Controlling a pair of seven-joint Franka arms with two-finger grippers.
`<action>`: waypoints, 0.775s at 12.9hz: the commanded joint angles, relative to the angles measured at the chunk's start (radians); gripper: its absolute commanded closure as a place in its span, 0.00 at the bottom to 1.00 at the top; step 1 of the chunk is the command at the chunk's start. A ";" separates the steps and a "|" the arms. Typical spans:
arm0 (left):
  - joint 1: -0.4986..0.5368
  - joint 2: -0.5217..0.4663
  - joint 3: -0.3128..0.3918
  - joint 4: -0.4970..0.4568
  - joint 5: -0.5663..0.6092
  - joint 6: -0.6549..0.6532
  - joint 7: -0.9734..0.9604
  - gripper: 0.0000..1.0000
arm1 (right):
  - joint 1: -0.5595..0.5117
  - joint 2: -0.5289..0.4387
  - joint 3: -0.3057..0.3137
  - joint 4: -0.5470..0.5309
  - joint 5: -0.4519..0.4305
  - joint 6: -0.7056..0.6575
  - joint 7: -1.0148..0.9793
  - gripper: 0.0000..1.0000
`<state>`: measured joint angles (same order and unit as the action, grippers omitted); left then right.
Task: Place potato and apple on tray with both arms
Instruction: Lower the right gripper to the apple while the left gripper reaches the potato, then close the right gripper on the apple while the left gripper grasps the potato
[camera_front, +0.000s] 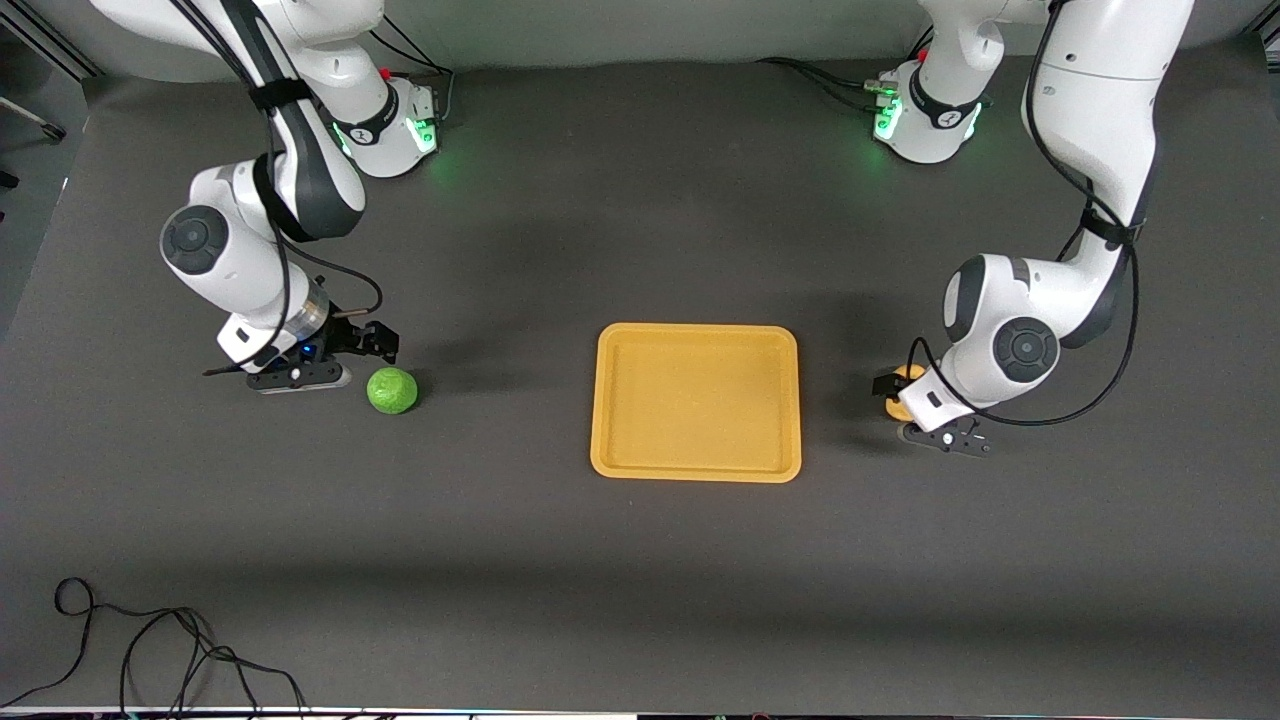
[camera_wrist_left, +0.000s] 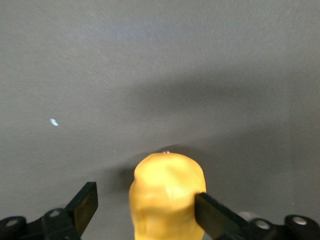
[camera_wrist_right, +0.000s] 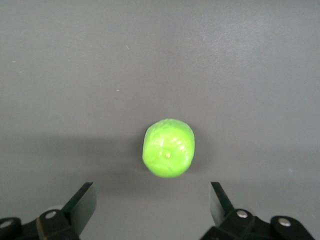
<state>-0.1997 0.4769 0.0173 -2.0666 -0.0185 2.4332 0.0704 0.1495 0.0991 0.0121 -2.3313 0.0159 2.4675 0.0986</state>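
The green apple (camera_front: 392, 390) lies on the dark table toward the right arm's end. My right gripper (camera_front: 372, 347) is raised beside it, open and empty. In the right wrist view the apple (camera_wrist_right: 169, 148) lies just ahead of the right gripper (camera_wrist_right: 151, 192), outside its jaws. The tan-yellow potato (camera_front: 908, 377) lies toward the left arm's end, mostly hidden under my left gripper (camera_front: 903, 398). In the left wrist view the left gripper (camera_wrist_left: 145, 197) is open around the potato (camera_wrist_left: 167, 195); one finger (camera_wrist_left: 212, 212) touches it and the other stands apart. The yellow-orange tray (camera_front: 697, 332) lies empty between them.
A loose black cable (camera_front: 150, 650) lies on the table near the front camera, toward the right arm's end. The two arm bases (camera_front: 395, 120) (camera_front: 925, 115) stand along the table's edge farthest from the front camera.
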 joint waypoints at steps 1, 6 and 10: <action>-0.006 -0.003 0.007 -0.010 -0.009 0.000 -0.012 0.50 | 0.001 0.101 -0.006 -0.054 -0.002 0.205 0.007 0.00; -0.004 -0.029 0.004 0.005 -0.009 -0.065 -0.055 0.90 | 0.001 0.237 -0.020 -0.068 -0.002 0.398 0.007 0.00; -0.010 -0.058 -0.078 0.256 -0.058 -0.350 -0.287 0.89 | 0.001 0.243 -0.020 -0.066 -0.002 0.396 0.006 0.46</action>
<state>-0.1987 0.4325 -0.0116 -1.9400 -0.0426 2.2124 -0.0881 0.1468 0.3444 -0.0041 -2.4041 0.0159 2.8577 0.0986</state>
